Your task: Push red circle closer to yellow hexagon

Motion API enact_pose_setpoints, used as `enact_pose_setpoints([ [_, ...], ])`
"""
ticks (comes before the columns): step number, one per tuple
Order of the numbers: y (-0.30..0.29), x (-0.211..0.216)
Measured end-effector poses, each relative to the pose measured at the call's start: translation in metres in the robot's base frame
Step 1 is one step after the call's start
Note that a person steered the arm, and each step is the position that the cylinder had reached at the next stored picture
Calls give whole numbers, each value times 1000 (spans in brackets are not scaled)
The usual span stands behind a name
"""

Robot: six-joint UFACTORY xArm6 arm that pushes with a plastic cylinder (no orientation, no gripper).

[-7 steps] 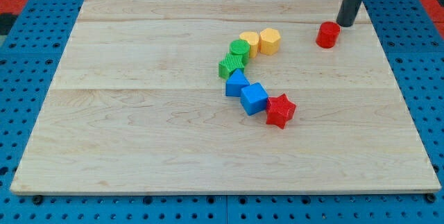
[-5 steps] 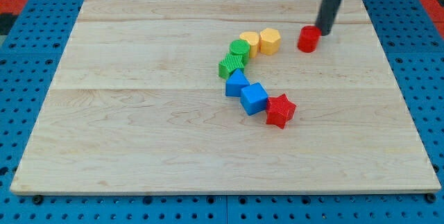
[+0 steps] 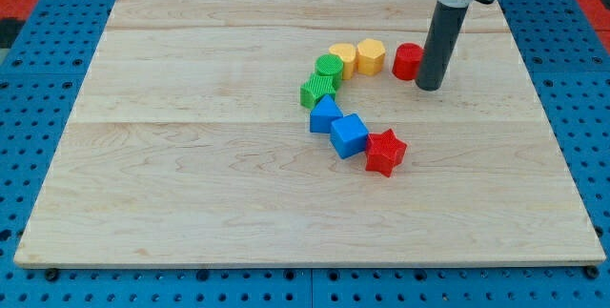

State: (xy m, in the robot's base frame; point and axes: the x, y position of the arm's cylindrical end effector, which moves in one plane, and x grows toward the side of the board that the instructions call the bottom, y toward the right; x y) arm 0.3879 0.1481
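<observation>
The red circle (image 3: 407, 61) stands on the wooden board, just right of the yellow hexagon (image 3: 371, 57) with a narrow gap between them. My tip (image 3: 429, 87) rests on the board against the red circle's lower right side. The dark rod rises from there toward the view's top.
A yellow heart (image 3: 343, 59) touches the hexagon's left. A green circle (image 3: 329, 69) and a green block (image 3: 317, 91) curve down from it, then a blue triangle (image 3: 325, 114), a blue cube (image 3: 350, 135) and a red star (image 3: 385, 152). The wooden board (image 3: 191, 174) lies on a blue pegboard.
My tip has swept left and down the view, pushing the red circle left from the board's upper right until it stands next to the yellow hexagon.
</observation>
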Motion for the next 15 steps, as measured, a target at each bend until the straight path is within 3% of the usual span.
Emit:
enact_pose_setpoints([
  [7, -30, -20],
  [9, 48, -19],
  [10, 48, -46],
  [14, 5, -43],
  [15, 11, -1],
])
